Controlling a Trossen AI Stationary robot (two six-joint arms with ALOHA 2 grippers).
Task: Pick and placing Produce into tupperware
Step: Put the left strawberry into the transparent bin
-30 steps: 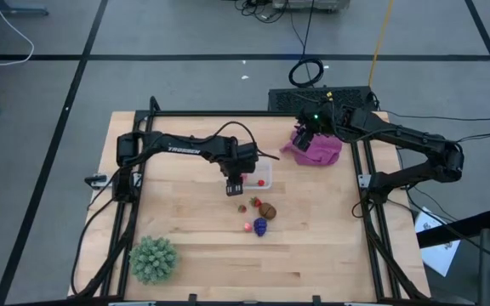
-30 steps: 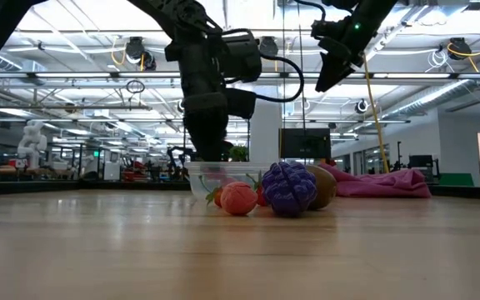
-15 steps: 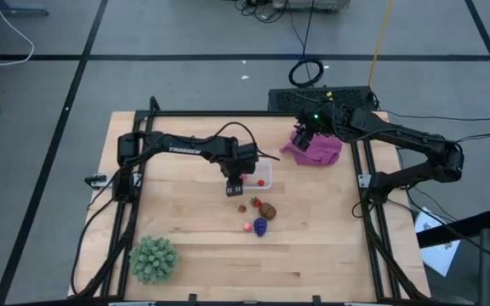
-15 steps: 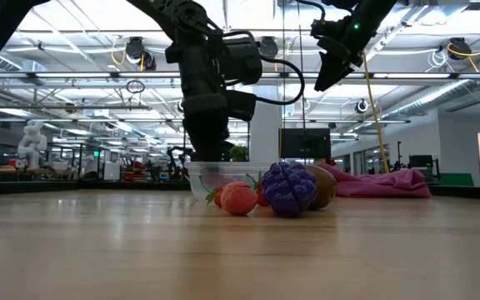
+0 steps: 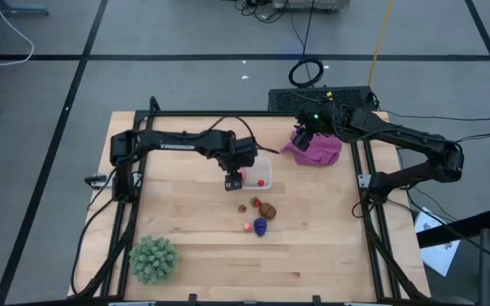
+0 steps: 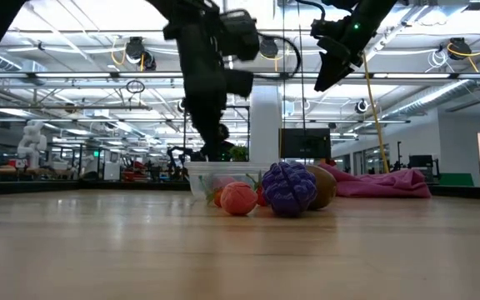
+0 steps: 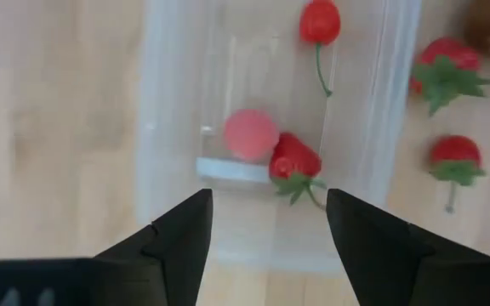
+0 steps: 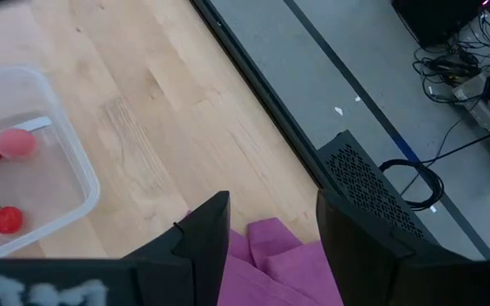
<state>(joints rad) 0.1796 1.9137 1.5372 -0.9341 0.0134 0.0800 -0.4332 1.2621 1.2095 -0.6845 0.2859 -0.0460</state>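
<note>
The clear tupperware (image 5: pixel 259 176) stands mid-table and holds a red cherry-like piece (image 7: pixel 320 21), a pink round piece (image 7: pixel 251 133) and a strawberry (image 7: pixel 294 159). My left gripper (image 7: pixel 269 229) hangs open above the tupperware's left end, pointing down, with nothing between its fingers. On the wood nearer the front lie two strawberries (image 7: pixel 445 64) (image 7: pixel 455 153), a brown piece (image 5: pixel 268 210), a purple grape cluster (image 5: pixel 260 226) and a reddish piece (image 5: pixel 247 226). My right gripper (image 8: pixel 270 229) waits open, high over the purple cloth (image 5: pixel 317 149) at the far right.
A large spiky green ball (image 5: pixel 153 258) sits at the near left corner. Black frame rails (image 5: pixel 364 183) run along the table's edges. Bare wood lies left of the tupperware and across the near right part of the table.
My left gripper has risen straight up from inside the tupperware and now hangs above its rim. The pieces in the tupperware stay where they lie. My right arm has kept still.
</note>
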